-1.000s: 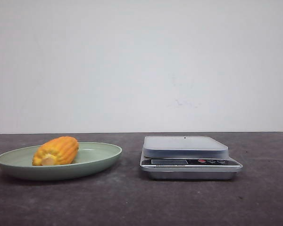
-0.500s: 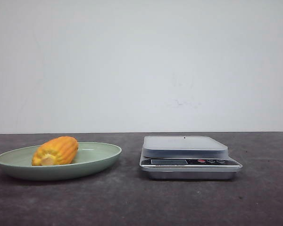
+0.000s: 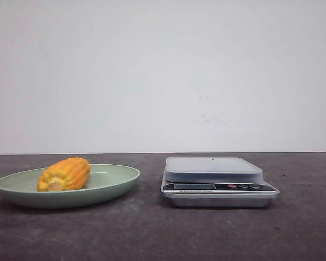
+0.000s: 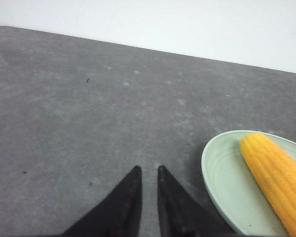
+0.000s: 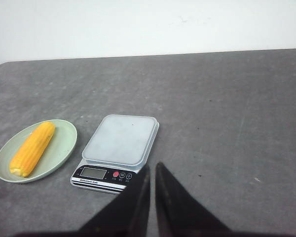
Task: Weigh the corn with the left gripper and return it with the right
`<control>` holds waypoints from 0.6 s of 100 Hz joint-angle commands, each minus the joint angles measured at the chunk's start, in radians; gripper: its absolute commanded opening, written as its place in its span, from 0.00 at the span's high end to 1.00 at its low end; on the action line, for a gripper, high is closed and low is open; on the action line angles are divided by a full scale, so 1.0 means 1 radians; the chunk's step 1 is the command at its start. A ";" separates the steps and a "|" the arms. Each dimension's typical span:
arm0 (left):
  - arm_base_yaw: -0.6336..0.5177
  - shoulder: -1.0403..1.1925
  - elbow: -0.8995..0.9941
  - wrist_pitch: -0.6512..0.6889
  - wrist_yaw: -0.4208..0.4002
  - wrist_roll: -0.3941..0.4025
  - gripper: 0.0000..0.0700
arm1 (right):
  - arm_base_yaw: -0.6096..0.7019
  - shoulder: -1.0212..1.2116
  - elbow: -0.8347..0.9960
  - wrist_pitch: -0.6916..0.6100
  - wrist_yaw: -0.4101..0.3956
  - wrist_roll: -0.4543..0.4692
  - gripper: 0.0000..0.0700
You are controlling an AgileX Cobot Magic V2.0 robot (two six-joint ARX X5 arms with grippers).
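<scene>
Dark grey table (image 3: 152, 234), white wall (image 3: 163, 76); both pincers (image 4: 148, 170) (image 5: 152, 167) narrow, holding nothing.

Corn (image 3: 64, 174) at rest on a plate

A stubby yellow-orange cob with ribbed kernel rows lies on its side in the pale green plate (image 3: 111, 187), its pale cut end facing the front camera; nothing grips it.

One corn (image 3: 64, 174), one plate (image 3: 111, 187), one scale (image 3: 217, 179) (two claws (image 4: 148, 170) (image 5: 152, 167)).

Bright, even light; soft shadows, views slightly grainy, perhaps mildly soft-focused.
</scene>
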 commanded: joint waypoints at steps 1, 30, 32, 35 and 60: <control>-0.002 -0.001 -0.014 -0.004 0.003 0.009 0.99 | 0.002 -0.003 0.010 0.010 0.000 0.008 0.98; -0.002 -0.001 -0.014 -0.004 0.003 0.009 0.99 | 0.000 -0.003 0.011 0.035 0.011 -0.090 0.98; -0.002 -0.001 -0.014 -0.004 0.003 0.009 0.99 | -0.011 -0.007 0.007 0.064 0.023 -0.101 0.98; -0.002 -0.001 -0.014 -0.004 0.003 0.009 0.99 | -0.029 -0.014 0.001 0.092 0.032 -0.117 0.98; -0.002 -0.001 -0.014 -0.004 0.003 0.009 0.99 | -0.319 -0.129 -0.386 0.665 -0.079 -0.218 0.98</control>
